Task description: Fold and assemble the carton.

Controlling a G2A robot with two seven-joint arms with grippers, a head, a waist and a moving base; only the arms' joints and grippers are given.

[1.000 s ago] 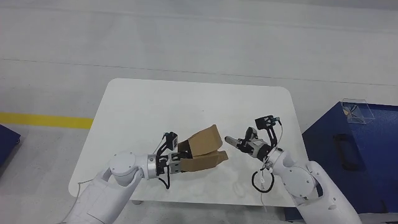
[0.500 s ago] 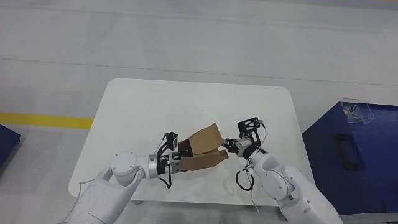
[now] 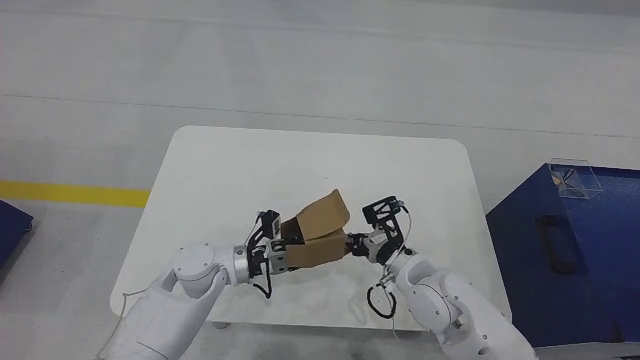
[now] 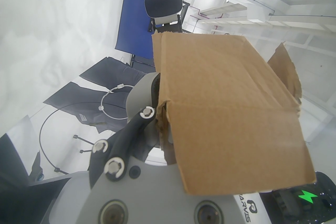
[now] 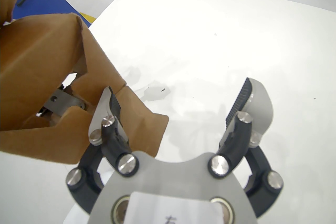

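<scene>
Smooth white table (image 3: 210, 175), rounded at its corners. Near the middle of its front edge the brown corrugated carton (image 3: 318, 228) is held half-open, its flaps ragged. The left gripper (image 3: 272, 252) is clamped on one end. The right gripper (image 5: 178, 86) has its jaws wide apart, one ribbed fingertip (image 5: 111, 104) touching a flap.
</scene>
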